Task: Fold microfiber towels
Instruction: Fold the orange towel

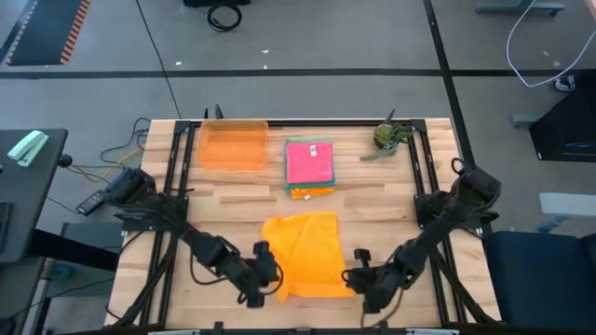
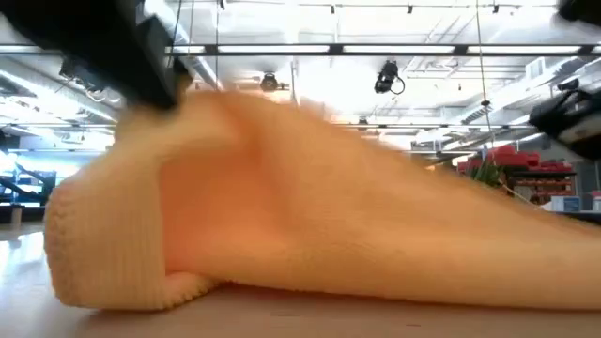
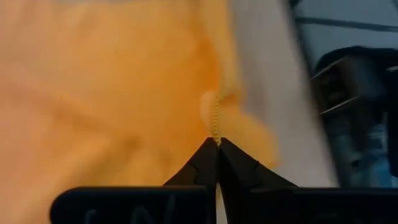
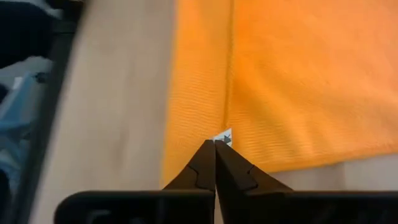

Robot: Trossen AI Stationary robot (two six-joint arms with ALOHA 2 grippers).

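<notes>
- Yellow towel (image 1: pixel 303 253) lies near the front edge of the surface (image 1: pixel 372 200), between my two arms, rumpled and not square to the edges.
- Left end effector (image 1: pixel 264 276) sits at the towel's near left corner; in the left wrist view the tips are pressed together on a pinch of stitched hem (image 3: pixel 216 121).
- Right end effector (image 1: pixel 358 277) sits at the near right corner; its tips are together as well, nipping the edge right by the small white tag (image 4: pixel 224 137).
- Low view: the cloth humps up off the surface in a soft ridge, so part of it is raised, not flat.
- Handling: I judge it light and limp, with no stiffness of its own. It will sag between the two grips and drape wherever it is let down. The pile looks grippy, not slick, so a corner pinch should hold.
- Best hold: the hemmed corners, where the stitching gives the tips something to bite on. A mid-panel grab would only bunch it.
- Risk, as I read it: uneven pull between the arms would skew the fold.
- Stack of folded towels (image 1: pixel 309 166), pink on top, sits farther back at centre, just beside the orange tray (image 1: pixel 233 144). A small plant (image 1: pixel 388 137) stands at the back right.
</notes>
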